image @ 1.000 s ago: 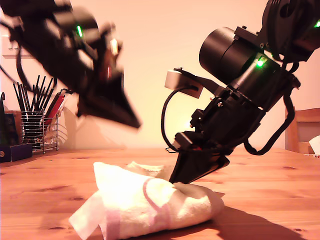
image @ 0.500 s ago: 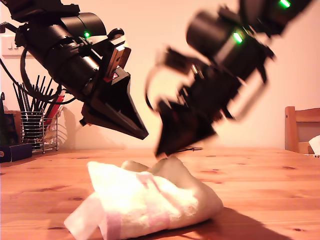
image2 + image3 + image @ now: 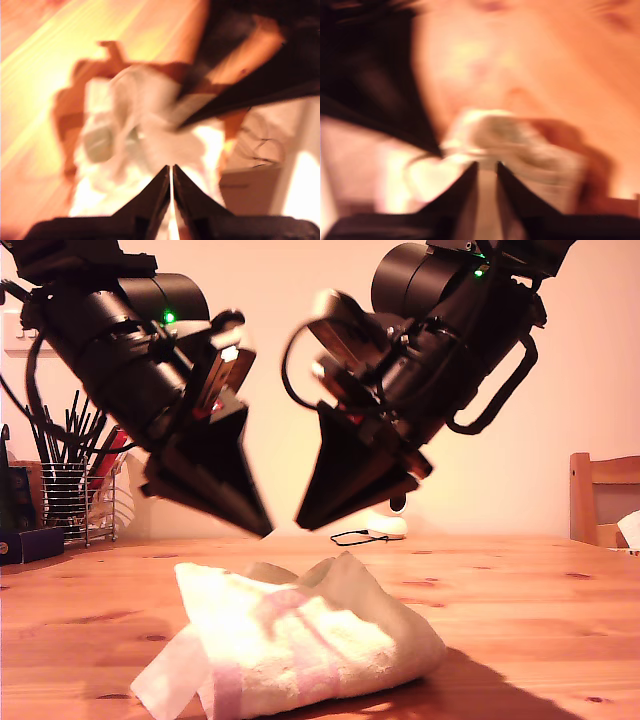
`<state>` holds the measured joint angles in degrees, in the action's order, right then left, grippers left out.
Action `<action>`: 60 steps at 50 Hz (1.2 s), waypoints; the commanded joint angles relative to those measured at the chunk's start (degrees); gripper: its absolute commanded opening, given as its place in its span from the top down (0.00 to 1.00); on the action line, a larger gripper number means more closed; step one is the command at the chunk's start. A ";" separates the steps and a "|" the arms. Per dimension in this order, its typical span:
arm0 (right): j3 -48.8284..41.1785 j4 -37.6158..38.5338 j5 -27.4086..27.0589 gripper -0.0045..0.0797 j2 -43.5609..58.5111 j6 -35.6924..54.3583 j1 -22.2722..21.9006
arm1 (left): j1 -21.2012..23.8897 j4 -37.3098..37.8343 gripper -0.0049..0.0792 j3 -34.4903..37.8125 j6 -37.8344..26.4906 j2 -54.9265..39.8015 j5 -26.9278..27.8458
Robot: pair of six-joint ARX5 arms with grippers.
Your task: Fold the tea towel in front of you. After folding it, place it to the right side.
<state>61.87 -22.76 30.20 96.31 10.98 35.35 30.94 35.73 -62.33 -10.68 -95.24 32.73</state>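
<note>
The tea towel (image 3: 300,640) lies bunched and loosely folded on the wooden table (image 3: 540,620), cream with a pink stripe and a white flap (image 3: 170,680) toward the exterior view's left. Two black arms hang over it, their gripper tips (image 3: 262,530) (image 3: 303,523) close together and just above the cloth, touching nothing. The wrist views do not show which arm is which. My first gripper (image 3: 171,172) is shut and empty above the towel (image 3: 145,135). My second gripper (image 3: 487,167) shows a narrow gap, empty, over the towel (image 3: 505,135). Both wrist views are blurred.
A wire holder of black sticks (image 3: 70,490) and a dark blue box (image 3: 25,540) stand at the exterior view's left. A white object with a black cable (image 3: 385,527) sits at the back. A wooden chair (image 3: 600,500) is at the exterior view's right.
The arm at the exterior view's right lifted off the towel and swung left. It pulled a corner of cloth up into a peak and let go. The other arm came lower.
</note>
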 commanded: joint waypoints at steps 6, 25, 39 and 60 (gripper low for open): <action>-0.09 1.31 0.96 0.96 2.34 1.05 0.59 | -0.20 2.34 0.97 1.03 0.20 -0.33 -5.73; -0.09 3.10 2.97 0.96 12.17 1.90 1.38 | -0.46 3.41 0.97 1.03 1.25 -0.31 -10.82; -0.09 -0.81 -18.80 0.96 13.57 2.56 -1.25 | -1.36 3.43 0.97 1.03 1.25 -0.31 -11.21; -0.17 -18.45 -44.19 0.96 13.57 3.80 -15.23 | -4.68 3.45 0.97 1.03 -0.33 -0.31 -11.17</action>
<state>65.71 -37.17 -12.62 105.56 14.85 21.56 26.74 39.24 -62.33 -10.17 -95.24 21.45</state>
